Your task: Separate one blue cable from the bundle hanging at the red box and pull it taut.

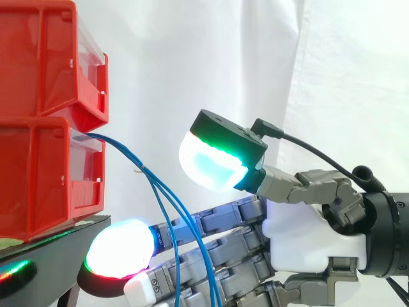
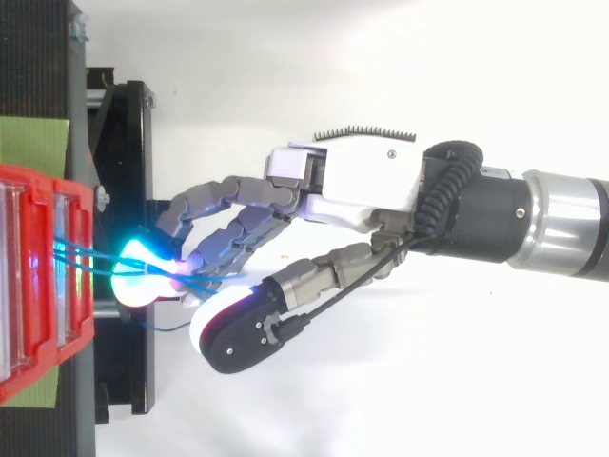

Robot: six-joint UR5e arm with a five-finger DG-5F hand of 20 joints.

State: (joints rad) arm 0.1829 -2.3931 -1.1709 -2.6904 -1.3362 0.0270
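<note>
Reaching with open hand (image 1: 300, 233), fingers (image 1: 223, 217) bent, thumb (image 1: 220, 150) raised, gripping nothing, among blue cables (image 1: 124, 150) drooping from lower red box (image 1: 45, 173). Next, likely: pinching one strand alone, then drawing back taut.

bins (image 1: 45, 160): red, clear fronts | cables (image 1: 128, 157): blue | hand (image 1: 300, 224): grey fingers, white palm shell | thumb pad (image 1: 211, 163): white-cyan glow, green rim, black back | finger pad (image 1: 121, 249): white-pink glow, red-green rim | stand (image 1: 64, 235): black | curtain (image 1: 192, 57): white | sheet (image 2: 33, 143): green | arm (image 2: 561, 224): black, silver band
</note>
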